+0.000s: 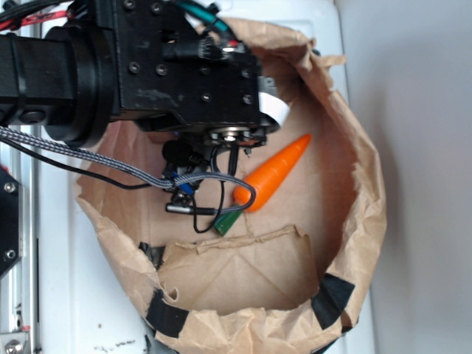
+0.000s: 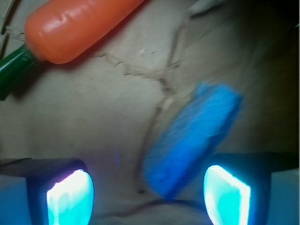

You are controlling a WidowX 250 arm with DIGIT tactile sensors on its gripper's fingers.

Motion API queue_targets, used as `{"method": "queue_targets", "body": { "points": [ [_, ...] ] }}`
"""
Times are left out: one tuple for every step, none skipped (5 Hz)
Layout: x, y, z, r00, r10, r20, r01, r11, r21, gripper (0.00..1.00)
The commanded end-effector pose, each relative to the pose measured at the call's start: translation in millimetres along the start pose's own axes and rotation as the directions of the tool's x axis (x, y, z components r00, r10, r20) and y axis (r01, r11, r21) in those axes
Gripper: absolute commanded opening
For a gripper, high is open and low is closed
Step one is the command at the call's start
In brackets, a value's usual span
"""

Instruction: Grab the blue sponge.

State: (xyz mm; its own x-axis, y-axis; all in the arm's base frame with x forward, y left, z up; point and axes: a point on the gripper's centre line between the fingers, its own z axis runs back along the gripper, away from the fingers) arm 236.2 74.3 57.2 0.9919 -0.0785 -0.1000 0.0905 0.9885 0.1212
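An orange toy carrot (image 1: 274, 174) with a green stem lies inside a crumpled brown paper bag (image 1: 354, 177) patched with black tape (image 1: 333, 296).

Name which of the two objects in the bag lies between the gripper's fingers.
The blue sponge, lying between the open gripper fingers; the orange carrot lies farther off.
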Motion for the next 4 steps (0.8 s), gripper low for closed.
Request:
{"method": "queue_targets", "body": {
  "points": [
    [27.6,12.2,-31.6,0.982,0.143,0.121,-0.146,0.989,0.021,0.0],
    [42.9,16.7,-30.3,0.977,0.159,0.145,-0.163,0.986,0.017,0.0],
    [58.6,15.5,-16.6,0.976,0.149,0.161,-0.151,0.989,-0.001,0.0],
    [74.7,13.4,9.6,0.978,0.145,0.149,-0.141,0.989,-0.036,0.0]
  ]
}}
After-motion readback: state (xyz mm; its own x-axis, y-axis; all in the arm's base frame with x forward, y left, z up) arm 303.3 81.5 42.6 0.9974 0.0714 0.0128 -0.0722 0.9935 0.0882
